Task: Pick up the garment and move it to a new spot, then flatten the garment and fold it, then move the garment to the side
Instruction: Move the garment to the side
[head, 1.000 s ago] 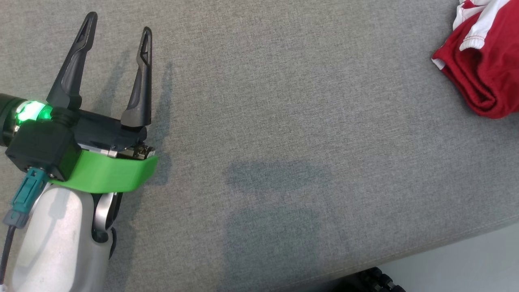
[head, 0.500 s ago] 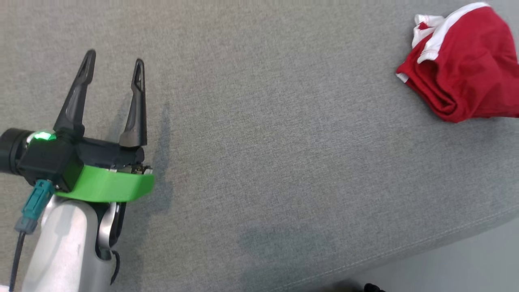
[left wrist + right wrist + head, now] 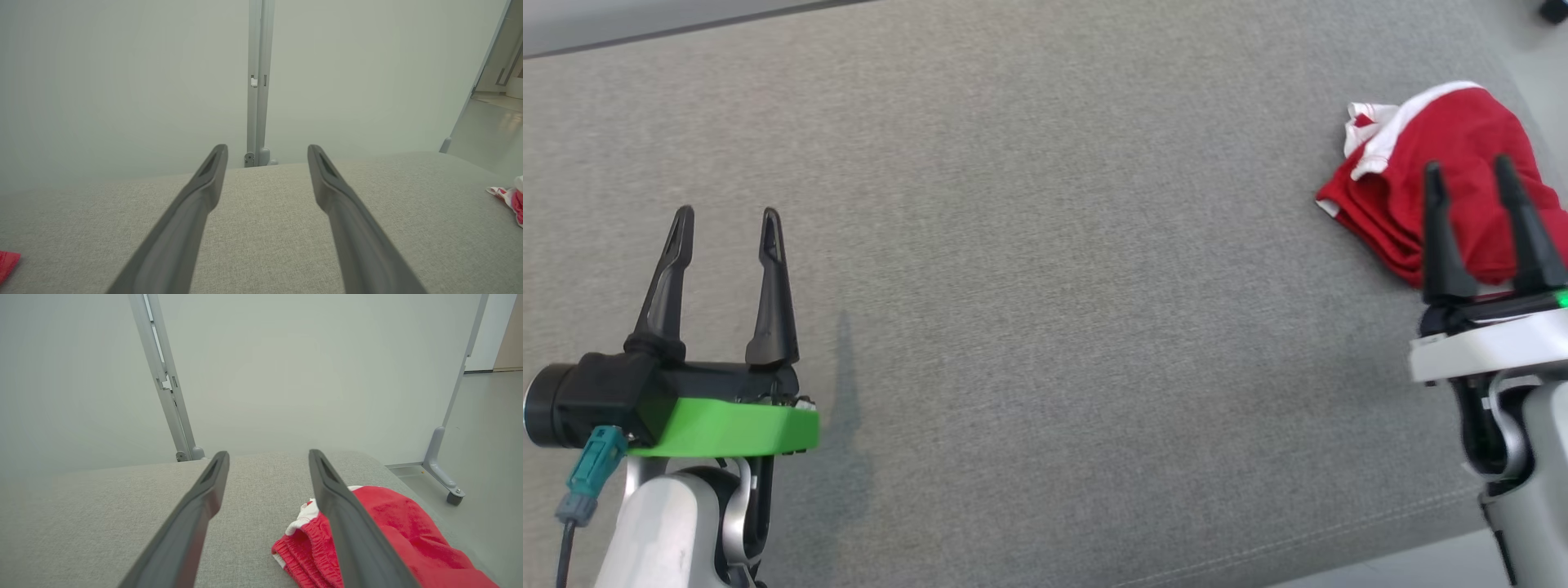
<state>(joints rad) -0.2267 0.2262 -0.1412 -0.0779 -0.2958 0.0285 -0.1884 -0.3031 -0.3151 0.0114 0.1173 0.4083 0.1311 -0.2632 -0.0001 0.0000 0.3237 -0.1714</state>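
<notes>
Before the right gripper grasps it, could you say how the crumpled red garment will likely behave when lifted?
The red garment lies in soft, bunched folds, so it will probably sag limply and unfurl. Its thin cloth looks light. A pinch may catch only one layer.

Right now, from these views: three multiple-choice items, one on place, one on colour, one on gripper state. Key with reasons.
1. In the head view, where does the garment lie on the grey surface?
A. Far right, near the surface's edge
B. Dead centre
C. Far left

2. What colour is the garment?
A. Blue with yellow trim
B. All black
C. Red with white trim

3. What state is the right gripper in?
A. Shut on the garment
B. Open, gripping nothing
C. Shut and empty

Key:
1 A: the garment sits at the right end of the surface, with floor just beyond it.
2 C: the cloth is red, with white bands at its upper left.
3 B: the right wrist view shows both fingers spread wide, with no cloth pinched between them.
</notes>
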